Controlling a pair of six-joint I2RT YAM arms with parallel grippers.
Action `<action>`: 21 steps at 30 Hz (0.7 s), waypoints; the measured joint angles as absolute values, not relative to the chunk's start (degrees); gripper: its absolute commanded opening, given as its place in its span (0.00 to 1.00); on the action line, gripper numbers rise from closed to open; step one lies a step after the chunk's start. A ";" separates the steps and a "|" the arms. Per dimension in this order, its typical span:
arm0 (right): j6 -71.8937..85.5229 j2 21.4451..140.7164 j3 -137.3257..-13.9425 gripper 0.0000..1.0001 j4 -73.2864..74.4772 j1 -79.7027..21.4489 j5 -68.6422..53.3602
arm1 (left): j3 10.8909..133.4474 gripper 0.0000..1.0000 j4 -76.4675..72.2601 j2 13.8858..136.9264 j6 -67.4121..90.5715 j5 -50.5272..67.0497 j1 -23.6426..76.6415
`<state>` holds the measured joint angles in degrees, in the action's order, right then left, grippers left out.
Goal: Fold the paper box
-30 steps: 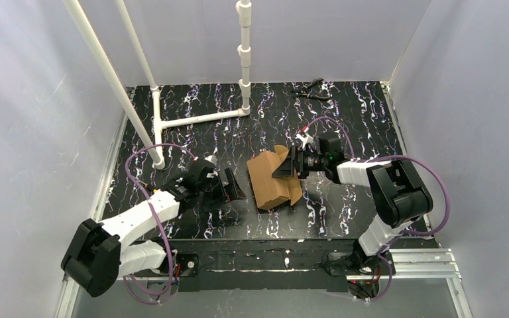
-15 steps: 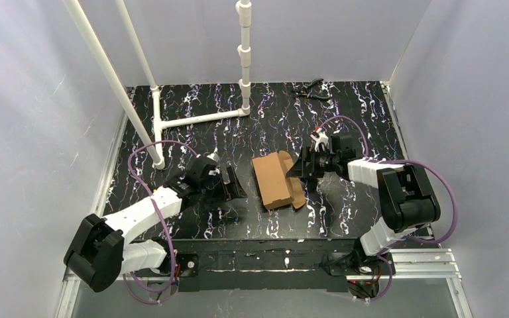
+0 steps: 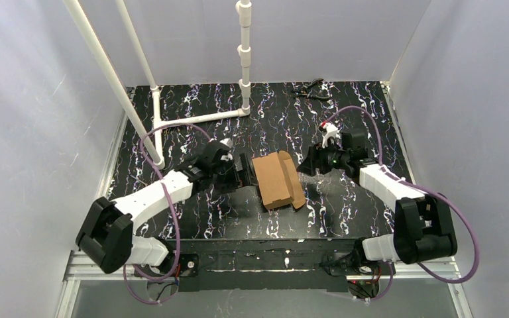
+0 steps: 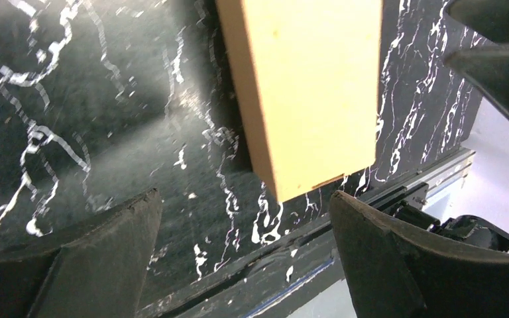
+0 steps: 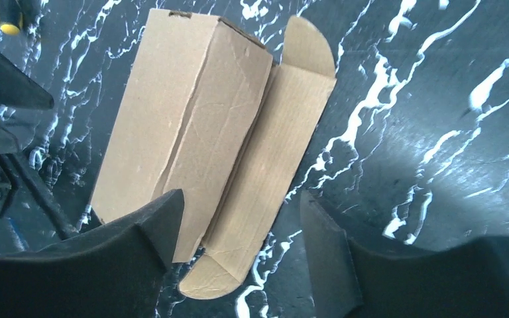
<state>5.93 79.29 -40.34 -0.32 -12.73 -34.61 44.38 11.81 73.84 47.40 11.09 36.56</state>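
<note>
The paper box lies on the black marbled table, a brown cardboard sleeve with a long side flap and rounded tabs open along its right edge. My left gripper is open just off the box's left side, not touching it. In the left wrist view the box sits ahead of the spread fingers of my left gripper. My right gripper is open to the right of the box. In the right wrist view the right gripper hovers over the near end of the flap without gripping it.
A white pipe frame stands at the back left, with a slanted pole reaching down to the table. A black hand tool lies at the far edge. Grey walls close in both sides.
My right gripper has drawn back to the right, away from the box, and the box has settled flatter. The left arm has swung right, up to the box's left side.
</note>
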 measured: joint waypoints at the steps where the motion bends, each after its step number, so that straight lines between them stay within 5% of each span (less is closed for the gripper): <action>1: 4.69 78.00 -40.34 0.40 -0.08 -12.73 -34.20 | 46.30 0.87 12.62 75.24 46.85 10.44 37.30; 3: 2.42 76.71 -40.38 0.23 -0.08 -12.75 -34.00 | 50.72 0.81 14.92 78.35 45.69 8.56 38.98; 6: 0.03 78.65 -41.17 0.10 0.43 -13.93 -33.98 | 58.22 0.80 19.07 84.01 44.03 4.99 41.04; 21: -5.17 92.64 -48.01 0.03 4.21 -24.58 -26.68 | 73.41 0.84 27.53 104.12 39.55 2.85 42.61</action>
